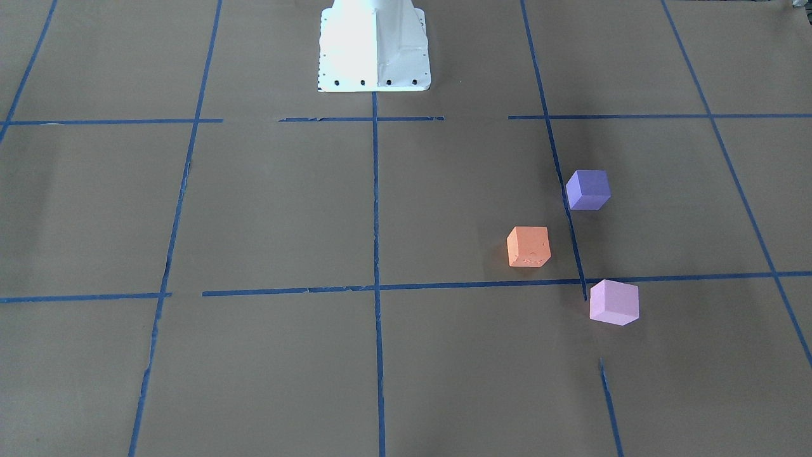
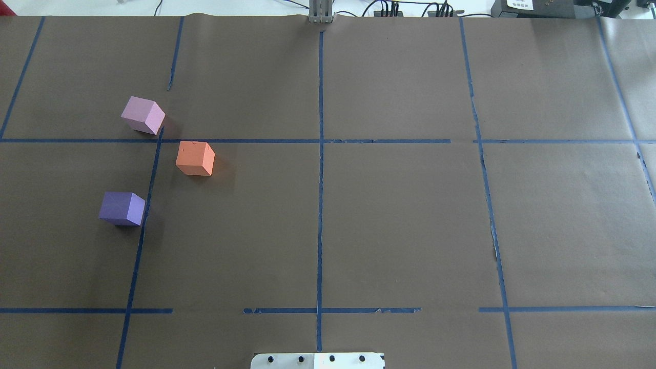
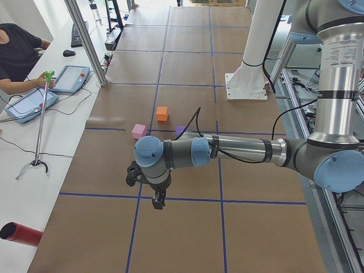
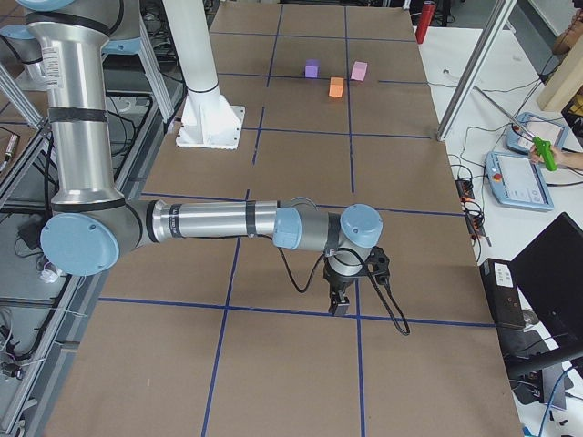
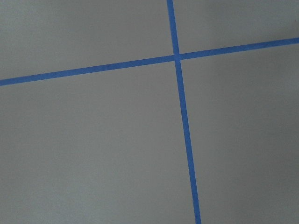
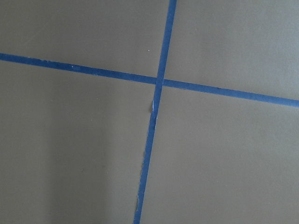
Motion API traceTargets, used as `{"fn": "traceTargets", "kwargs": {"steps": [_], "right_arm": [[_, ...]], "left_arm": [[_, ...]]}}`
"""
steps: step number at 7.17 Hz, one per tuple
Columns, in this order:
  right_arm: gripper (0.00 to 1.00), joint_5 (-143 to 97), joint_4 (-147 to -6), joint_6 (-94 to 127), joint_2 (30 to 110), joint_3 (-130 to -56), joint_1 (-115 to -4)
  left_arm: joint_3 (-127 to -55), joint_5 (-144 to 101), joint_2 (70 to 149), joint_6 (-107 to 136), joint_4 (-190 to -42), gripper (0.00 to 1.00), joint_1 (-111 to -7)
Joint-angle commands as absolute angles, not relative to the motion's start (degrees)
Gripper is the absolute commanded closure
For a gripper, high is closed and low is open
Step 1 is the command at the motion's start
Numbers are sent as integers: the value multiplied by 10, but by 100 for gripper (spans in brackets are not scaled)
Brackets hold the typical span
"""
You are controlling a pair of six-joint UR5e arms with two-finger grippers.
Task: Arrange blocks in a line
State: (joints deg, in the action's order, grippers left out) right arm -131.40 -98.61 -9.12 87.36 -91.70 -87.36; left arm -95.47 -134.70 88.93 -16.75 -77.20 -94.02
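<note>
Three cubes lie apart on the brown paper on my left side. The orange block [image 1: 528, 246] [image 2: 195, 158] is in the middle, the dark violet block [image 1: 588, 189] [image 2: 122, 208] nearer my base, the pale pink-lilac block [image 1: 613, 302] [image 2: 143, 115] farthest out. They form a loose triangle. My left gripper [image 3: 158, 202] hangs over the table's left end, well short of the blocks. My right gripper [image 4: 339, 305] hangs over the far right end. Both show only in the side views, so I cannot tell if they are open or shut. Both wrist views show only paper and tape.
Blue tape lines [image 2: 320, 169] divide the paper into a grid. My white base [image 1: 374, 51] stands at the table's near edge. An operator [image 3: 17, 54] sits at a side bench with tablets [image 3: 69, 78]. A red cylinder [image 3: 20, 234] lies on that bench.
</note>
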Motion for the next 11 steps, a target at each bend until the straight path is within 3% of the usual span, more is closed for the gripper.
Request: {"fn": "traceTargets", "kwargs": {"steps": [1, 3, 6, 9, 11], "right_arm": [[0, -1314, -986, -91, 874, -917, -874], [0, -1314, -986, -91, 874, -917, -874], [0, -1314, -986, -91, 874, -918, -874], [0, -1314, -986, -91, 874, -917, -874], [0, -1314, -986, -91, 874, -917, -874]], "left_arm": [[-954, -1346, 889, -167, -772, 0, -940], [-970, -1346, 900, -158, -754, 0, -940], [-1107, -1346, 968, 36, -669, 0, -881], [-1100, -1342, 1136, 287, -650, 0, -668], [-1036, -1342, 1167, 400, -755, 0, -576]]}}
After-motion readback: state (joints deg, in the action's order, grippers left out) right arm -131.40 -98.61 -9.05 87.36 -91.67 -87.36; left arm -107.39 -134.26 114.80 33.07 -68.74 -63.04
